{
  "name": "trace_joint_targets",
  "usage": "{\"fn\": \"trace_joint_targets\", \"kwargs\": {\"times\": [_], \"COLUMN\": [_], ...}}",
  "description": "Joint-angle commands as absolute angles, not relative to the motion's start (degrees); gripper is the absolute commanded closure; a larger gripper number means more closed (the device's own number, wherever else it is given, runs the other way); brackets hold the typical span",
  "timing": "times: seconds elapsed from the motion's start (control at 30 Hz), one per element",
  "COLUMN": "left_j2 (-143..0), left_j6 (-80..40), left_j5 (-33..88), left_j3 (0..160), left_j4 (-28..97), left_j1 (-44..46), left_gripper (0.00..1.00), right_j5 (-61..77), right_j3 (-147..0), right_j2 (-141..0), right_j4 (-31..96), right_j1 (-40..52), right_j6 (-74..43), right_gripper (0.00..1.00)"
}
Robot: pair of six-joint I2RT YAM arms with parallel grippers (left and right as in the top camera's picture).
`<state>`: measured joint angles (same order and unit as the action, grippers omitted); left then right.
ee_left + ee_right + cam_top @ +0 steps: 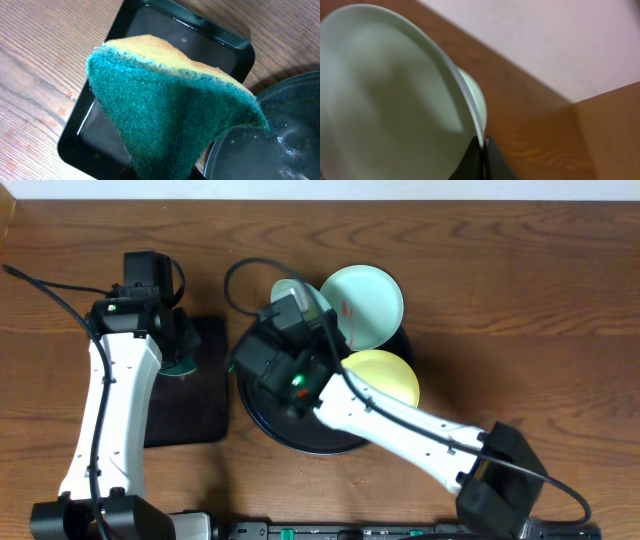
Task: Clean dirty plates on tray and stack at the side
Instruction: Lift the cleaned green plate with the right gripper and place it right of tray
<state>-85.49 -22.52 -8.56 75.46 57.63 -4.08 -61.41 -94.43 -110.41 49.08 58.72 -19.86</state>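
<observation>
Mint plate (385,100) in right tool (482,156) | sponge (170,115) in left tool (178,363)

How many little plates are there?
3: a red-marked mint plate on the far rim of the tray, a yellow plate beside it, a second mint plate, half-hidden, in the right gripper.

Robot lab, wooden table (520,300), left arm (110,395), right arm (400,425), trailing cable (40,283).

- Right arm (400,425) covers most of one mint plate (283,286) and the tray (265,420) centre.
- Right wrist view: that plate blurred, cropped left and below.
- Sponge (165,115) masks much of the rectangular tray (200,40).
</observation>
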Motion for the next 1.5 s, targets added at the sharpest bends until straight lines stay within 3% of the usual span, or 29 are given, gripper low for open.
{"fn": "trace_joint_targets", "kwargs": {"times": [0.0,0.23,0.5,0.67,0.97,1.47], "left_j2": [-85.8,-85.8,-85.8,-85.8,-85.8,-85.8], "left_j6": [-23.2,-23.2,-23.2,-23.2,-23.2,-23.2], "left_j5": [-9.7,-9.7,-9.7,-9.7,-9.7,-9.7], "left_j3": [75.2,75.2,75.2,75.2,75.2,75.2], "left_j4": [57.5,57.6,57.6,57.6,57.6,57.6], "left_j1": [-4.3,-4.3,-4.3,-4.3,-4.3,-4.3], "left_gripper": [0.93,0.92,0.92,0.92,0.92,0.92], "right_j5": [-49.6,-21.8,2.3,4.3,2.4,-0.2], "right_j3": [-94.5,-94.5,-94.5,-94.3,-87.3,-64.5], "right_j2": [-108.1,-103.4,-97.6,-97.6,-97.9,-98.1], "right_j4": [49.5,49.5,52.0,57.0,58.1,40.6], "right_j1": [55.3,44.2,24.3,10.5,-5.2,-10.8], "right_j6": [-19.6,-19.1,-17.9,-17.1,-11.8,-8.7], "right_gripper": [0.99,0.99,0.99,0.99,0.99,0.99]}}
